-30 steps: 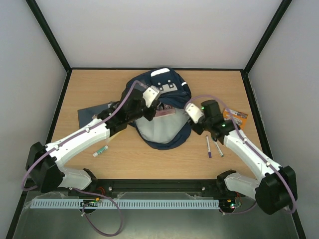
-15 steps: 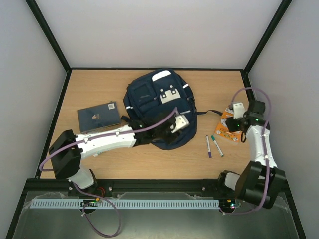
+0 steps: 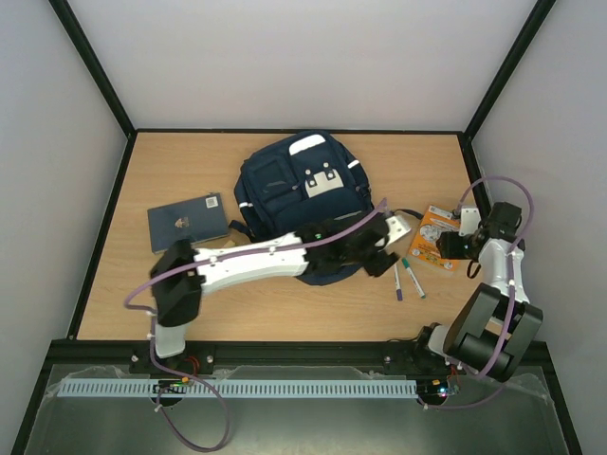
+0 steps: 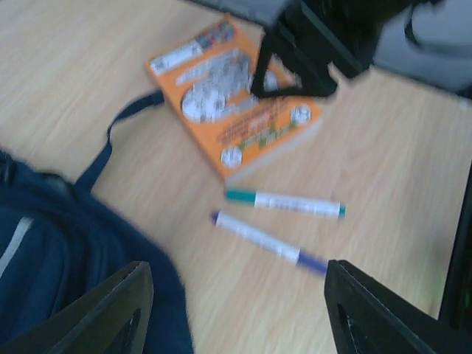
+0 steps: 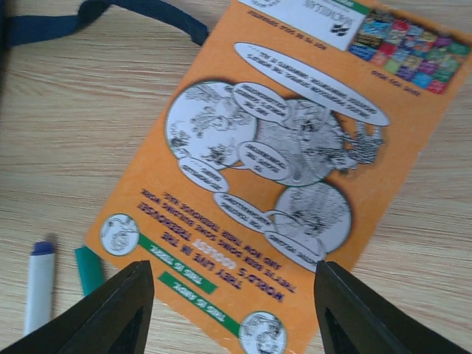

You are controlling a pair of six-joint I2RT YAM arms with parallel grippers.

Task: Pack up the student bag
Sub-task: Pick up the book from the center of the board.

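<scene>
The student bag (image 3: pixel 302 199), navy with white stripes, lies flat at the table's middle; its edge (image 4: pixel 59 273) shows in the left wrist view. My left gripper (image 3: pixel 392 237) hangs open just right of the bag, above a green pen (image 4: pixel 284 203) and a purple pen (image 4: pixel 265 240), holding nothing (image 4: pixel 236 284). My right gripper (image 3: pixel 455 245) hovers open over an orange comic book (image 5: pixel 295 162), with nothing between its fingers (image 5: pixel 232 310). The book (image 3: pixel 432 242) lies flat on the table.
A dark-blue notebook (image 3: pixel 188 221) lies left of the bag. The two pens (image 3: pixel 406 278) lie between the bag and the orange book. A loose bag strap (image 5: pixel 110 15) runs to the book's far corner. The table's right rim (image 3: pixel 479 204) is close to the right arm.
The bag, held open a second ago, now lies flat. My left arm swung right to the pens and opened. My right gripper moved to the orange book and opened wider.
</scene>
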